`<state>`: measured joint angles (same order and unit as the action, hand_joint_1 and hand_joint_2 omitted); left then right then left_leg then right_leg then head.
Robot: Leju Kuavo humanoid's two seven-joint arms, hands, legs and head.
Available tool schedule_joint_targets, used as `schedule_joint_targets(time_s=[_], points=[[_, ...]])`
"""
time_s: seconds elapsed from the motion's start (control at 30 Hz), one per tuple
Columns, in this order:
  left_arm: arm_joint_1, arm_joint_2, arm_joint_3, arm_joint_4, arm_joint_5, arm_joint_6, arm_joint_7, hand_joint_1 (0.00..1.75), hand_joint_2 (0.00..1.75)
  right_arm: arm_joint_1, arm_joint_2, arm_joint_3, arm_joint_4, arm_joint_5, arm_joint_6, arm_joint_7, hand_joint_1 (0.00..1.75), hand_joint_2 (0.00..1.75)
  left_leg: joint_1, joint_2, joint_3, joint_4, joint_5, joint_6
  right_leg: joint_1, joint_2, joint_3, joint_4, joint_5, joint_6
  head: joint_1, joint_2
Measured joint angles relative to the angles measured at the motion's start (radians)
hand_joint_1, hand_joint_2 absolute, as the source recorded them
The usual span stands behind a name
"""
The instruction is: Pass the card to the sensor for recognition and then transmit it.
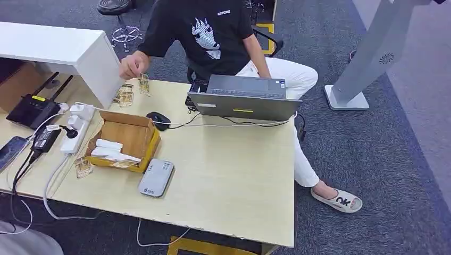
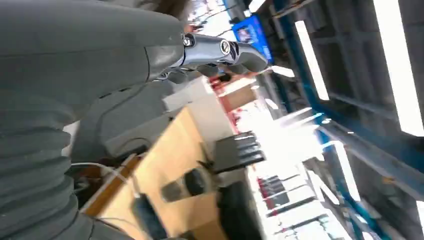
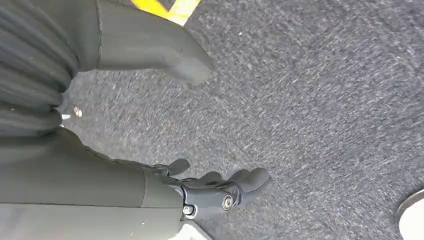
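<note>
Matt pale wood table [image 1: 228, 175], cardboard box [image 1: 130, 133]

We see a dark grey carpet [image 1: 383, 159] covering the floor around a pale wooden worktop [image 1: 228, 180]. A white desk [image 1: 58, 48] stands at its far left corner, a black stool [image 1: 119, 21] behind it, and a white stand [image 1: 367, 58] on the right. Long ceiling lights [image 2: 400, 60] glow overhead among blue beams [image 2: 370, 150].
</note>
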<state>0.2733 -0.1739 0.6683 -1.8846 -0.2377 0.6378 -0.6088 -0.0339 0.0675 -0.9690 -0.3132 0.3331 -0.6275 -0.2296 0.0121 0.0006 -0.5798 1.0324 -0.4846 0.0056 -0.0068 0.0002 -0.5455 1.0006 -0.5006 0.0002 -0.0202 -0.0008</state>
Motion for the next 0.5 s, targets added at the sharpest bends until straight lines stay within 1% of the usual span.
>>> schedule_joint_targets(time_s=[0.1, 0.2, 0.33, 0.5], points=[[0.01, 0.031, -0.028, -0.068, -0.035, -0.028, 0.003, 0.0, 1.75, -0.001, 0.007, -0.023, 0.0, 0.053, -0.001, 0.013, 0.0, 1.75, 0.0, 0.0, 0.0, 0.0, 0.0, 0.0, 0.0, 0.0, 0.0, 0.0, 0.0, 0.0, 0.0, 0.0], [0.015, 0.059, -0.06, -0.129, -0.09, -0.073, 0.024, 0.0, 1.75, -0.001, 0.014, -0.047, 0.0, 0.113, -0.001, 0.034, 0.0, 1.75, 0.0, 0.0, 0.0, 0.0, 0.0, 0.0, 0.0, 0.0, -0.001, 0.0, 0.0, 0.0, 0.0, 0.0], [-0.004, 0.105, -0.106, -0.157, -0.18, -0.132, 0.08, 0.0, 1.75, -0.001, 0.02, -0.066, 0.001, 0.177, -0.001, 0.056, 0.0, 1.75, 0.0, 0.0, 0.001, 0.0, 0.0, 0.0, 0.0, 0.0, -0.001, 0.0, 0.0, 0.0, 0.0, 0.0], [-0.06, 0.166, -0.174, -0.16, -0.292, -0.191, 0.167, 0.0, 1.75, -0.002, 0.023, -0.086, 0.002, 0.237, 0.001, 0.077, 0.0, 1.75, 0.0, 0.0, 0.001, 0.0, 0.001, 0.0, 0.0, 0.001, 0.0, 0.0, 0.001, 0.0, 0.0, 0.0]])
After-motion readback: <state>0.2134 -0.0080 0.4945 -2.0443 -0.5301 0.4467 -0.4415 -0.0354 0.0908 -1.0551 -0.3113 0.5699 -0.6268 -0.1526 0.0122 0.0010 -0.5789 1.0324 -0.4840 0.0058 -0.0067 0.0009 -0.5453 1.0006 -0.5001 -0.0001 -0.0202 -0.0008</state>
